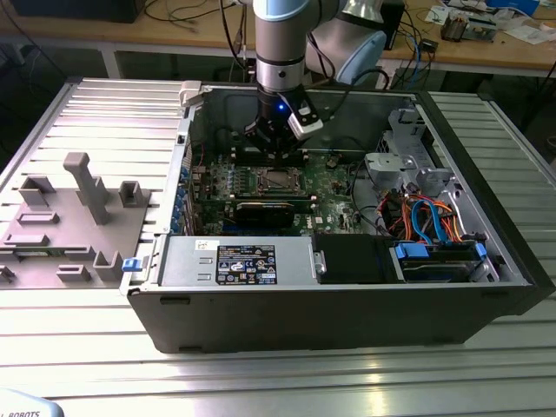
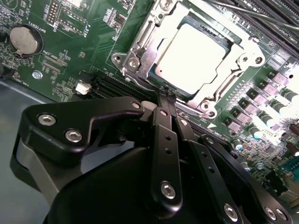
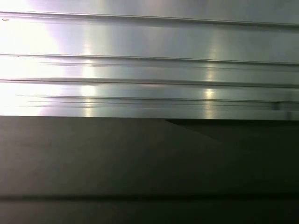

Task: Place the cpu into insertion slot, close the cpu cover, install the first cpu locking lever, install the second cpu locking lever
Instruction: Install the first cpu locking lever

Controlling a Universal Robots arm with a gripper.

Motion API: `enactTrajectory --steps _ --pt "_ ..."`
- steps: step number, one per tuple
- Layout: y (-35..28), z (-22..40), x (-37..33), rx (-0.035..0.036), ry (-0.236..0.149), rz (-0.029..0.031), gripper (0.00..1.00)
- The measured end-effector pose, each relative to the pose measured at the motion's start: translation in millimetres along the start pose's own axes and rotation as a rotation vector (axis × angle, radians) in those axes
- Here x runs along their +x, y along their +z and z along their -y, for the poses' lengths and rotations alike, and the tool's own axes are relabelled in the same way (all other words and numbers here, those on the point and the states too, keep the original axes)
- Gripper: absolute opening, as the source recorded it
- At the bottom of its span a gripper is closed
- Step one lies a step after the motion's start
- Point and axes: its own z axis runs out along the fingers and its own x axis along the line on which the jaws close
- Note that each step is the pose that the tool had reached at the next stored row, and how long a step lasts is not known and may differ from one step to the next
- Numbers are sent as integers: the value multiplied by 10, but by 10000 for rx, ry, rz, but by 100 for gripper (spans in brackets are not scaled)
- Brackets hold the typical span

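Hand (image 2: 167, 93) pinched together just above cpu (image 2: 194, 53) seated in green motherboard (image 2: 84, 56)

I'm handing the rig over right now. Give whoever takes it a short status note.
Gripper: fingers closed together, empty, tips just off the socket's edge.
The cpu sits in the insertion slot on the motherboard.
The cpu cover looks down around the chip.
Done: cpu placed, cover apparently closed.
Left: the locking levers; I can't tell whether either is latched.
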Motion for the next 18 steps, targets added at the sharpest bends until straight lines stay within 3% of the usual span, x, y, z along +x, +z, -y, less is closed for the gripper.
enactTrajectory --steps 5,9,14,18 --pt "9 1 -62 0 -12 0 11" --pt "10 1 -69 0 -18 2 11" --pt "-94 3 -75 -3 -18 5 11" --pt "-108 7 -76 -3 -18 3 11"
